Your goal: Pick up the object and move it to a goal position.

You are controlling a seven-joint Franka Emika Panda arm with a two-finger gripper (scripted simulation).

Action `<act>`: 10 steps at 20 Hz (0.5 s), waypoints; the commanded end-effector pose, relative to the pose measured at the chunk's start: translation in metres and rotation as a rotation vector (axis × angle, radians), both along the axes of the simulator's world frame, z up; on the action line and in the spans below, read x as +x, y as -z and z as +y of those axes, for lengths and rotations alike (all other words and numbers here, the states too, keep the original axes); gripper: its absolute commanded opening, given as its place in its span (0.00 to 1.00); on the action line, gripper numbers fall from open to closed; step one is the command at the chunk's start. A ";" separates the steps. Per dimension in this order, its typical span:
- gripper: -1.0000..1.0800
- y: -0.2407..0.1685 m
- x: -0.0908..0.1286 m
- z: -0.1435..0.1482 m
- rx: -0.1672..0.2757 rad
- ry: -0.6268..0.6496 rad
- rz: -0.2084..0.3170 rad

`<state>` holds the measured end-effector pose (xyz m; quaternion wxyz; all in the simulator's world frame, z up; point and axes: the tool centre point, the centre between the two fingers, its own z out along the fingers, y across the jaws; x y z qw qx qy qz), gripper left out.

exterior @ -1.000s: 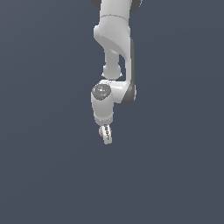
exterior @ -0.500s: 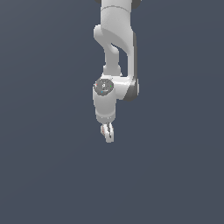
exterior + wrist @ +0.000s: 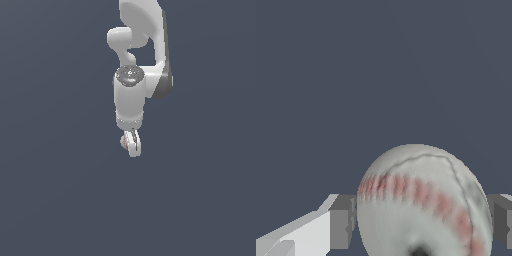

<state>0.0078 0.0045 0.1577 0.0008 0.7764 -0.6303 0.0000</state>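
The pale grey-white ball with reddish stitch marks sits low in the wrist view, held between the two grey finger pads. In the exterior view my gripper hangs under the white arm, and only a sliver of the ball shows beside the white fingers. The gripper is shut on the ball and holds it off the dark surface.
The plain dark grey-blue surface fills both views. The arm's white links come down from the top of the exterior view. No goal marker shows.
The arm has lifted and swung slightly toward the exterior view's right, carrying the ball in the shut gripper; the wrist has turned.
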 end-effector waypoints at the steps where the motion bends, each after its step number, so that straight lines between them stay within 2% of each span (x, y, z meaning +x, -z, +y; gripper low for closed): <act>1: 0.00 -0.024 0.005 0.009 -0.001 0.001 -0.001; 10: 0.00 -0.073 0.015 0.028 0.000 0.000 -0.001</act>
